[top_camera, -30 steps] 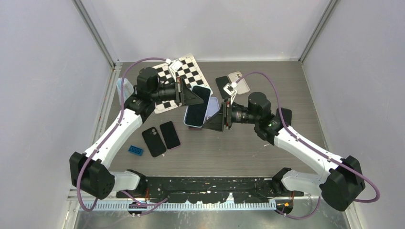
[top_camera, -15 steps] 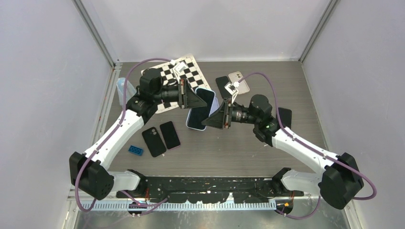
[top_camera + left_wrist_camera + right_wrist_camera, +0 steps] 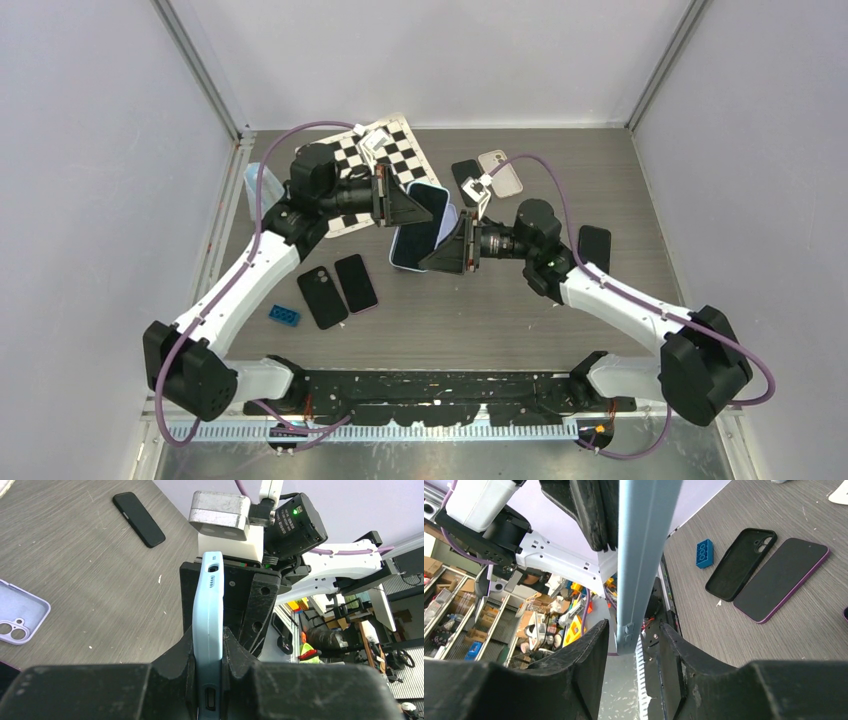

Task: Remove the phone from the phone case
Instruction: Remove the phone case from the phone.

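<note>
The phone in its light blue case (image 3: 415, 228) is held above the table between both arms, dark screen up. My left gripper (image 3: 400, 205) is shut on its far edge; in the left wrist view both fingers press the case's (image 3: 207, 605) sides around my left gripper (image 3: 207, 647). My right gripper (image 3: 443, 252) is open at the case's near right edge. In the right wrist view the case's edge (image 3: 644, 550) runs down between my right gripper's (image 3: 633, 630) spread fingers, with a gap on each side.
On the table left of centre lie an empty black case (image 3: 321, 297), a purple-edged phone (image 3: 355, 282) and a blue brick (image 3: 283, 315). A checkerboard (image 3: 392, 148) lies at the back. A black phone (image 3: 466, 180), a pale case (image 3: 500, 172) and another black phone (image 3: 594, 247) lie to the right.
My right gripper has partly closed, and its still open fingers straddle the case's edge. My left gripper still holds the case, shifted slightly.
</note>
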`<state>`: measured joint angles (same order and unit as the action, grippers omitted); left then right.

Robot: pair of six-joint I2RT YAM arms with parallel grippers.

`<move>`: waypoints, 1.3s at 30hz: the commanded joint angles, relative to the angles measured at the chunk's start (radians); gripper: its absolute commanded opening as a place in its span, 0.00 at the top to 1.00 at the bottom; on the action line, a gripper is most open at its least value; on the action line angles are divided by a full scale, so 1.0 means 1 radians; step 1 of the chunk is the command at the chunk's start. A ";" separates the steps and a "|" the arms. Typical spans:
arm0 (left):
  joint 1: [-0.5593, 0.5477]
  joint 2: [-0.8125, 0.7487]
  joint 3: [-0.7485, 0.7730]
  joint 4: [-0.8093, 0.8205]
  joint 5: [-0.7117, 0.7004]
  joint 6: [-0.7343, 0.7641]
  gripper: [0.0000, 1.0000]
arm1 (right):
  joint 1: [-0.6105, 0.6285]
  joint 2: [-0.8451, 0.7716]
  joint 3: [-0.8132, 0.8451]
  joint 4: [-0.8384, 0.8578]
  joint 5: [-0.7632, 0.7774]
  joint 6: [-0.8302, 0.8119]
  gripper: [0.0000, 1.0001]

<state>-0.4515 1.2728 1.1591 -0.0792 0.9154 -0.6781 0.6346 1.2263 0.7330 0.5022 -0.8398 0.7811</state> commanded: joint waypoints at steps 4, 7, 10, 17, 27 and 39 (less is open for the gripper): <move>-0.003 -0.064 0.047 0.073 -0.031 0.001 1.00 | 0.003 0.013 -0.018 0.070 -0.061 -0.012 0.52; -0.003 -0.069 0.046 0.074 -0.038 0.003 1.00 | 0.003 0.009 -0.024 0.060 -0.049 -0.021 0.55; -0.003 -0.074 0.047 0.072 -0.041 0.003 1.00 | 0.003 0.004 -0.022 0.056 -0.042 -0.024 0.61; -0.003 -0.077 0.049 0.064 -0.043 -0.010 1.00 | 0.002 -0.019 -0.019 0.047 -0.008 -0.044 0.83; -0.003 0.018 0.119 -0.095 -0.147 -0.274 1.00 | 0.004 -0.016 0.059 -0.104 -0.012 -0.238 0.99; -0.003 0.140 0.001 0.358 0.016 -0.734 1.00 | 0.004 -0.046 0.107 -0.270 0.113 -0.425 0.99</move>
<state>-0.4210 1.4101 1.1522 0.0895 0.9146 -1.0920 0.6140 1.1782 0.8051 0.2634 -0.8593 0.5224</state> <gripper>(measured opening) 0.167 0.224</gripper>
